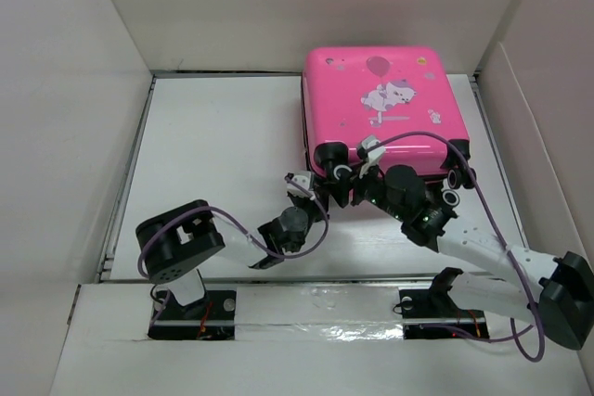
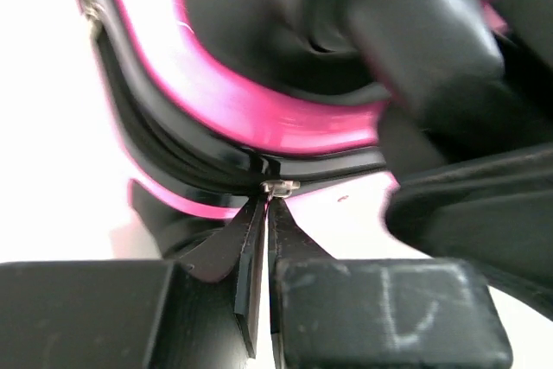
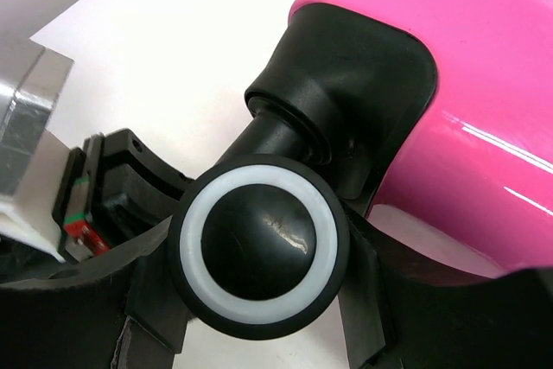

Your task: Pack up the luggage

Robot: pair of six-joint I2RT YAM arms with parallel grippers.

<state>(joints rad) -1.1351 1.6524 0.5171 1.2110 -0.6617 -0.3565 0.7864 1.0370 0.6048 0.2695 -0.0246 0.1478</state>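
White-walled bench (image 1: 223,136). At its far right corner I see the luggage (image 1: 385,108), closed, glossy hot pink with cartoon print and black trim. My left gripper (image 2: 266,213) pinches the zip pull (image 2: 281,186). The right gripper (image 3: 259,326) straddles a wheel (image 3: 259,244); I can't tell if it's clamped.

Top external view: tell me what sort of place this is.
Probably a robot test cell, not a home: a white table walled by plain white panels, two arms bolted at its near edge, and the luggage.
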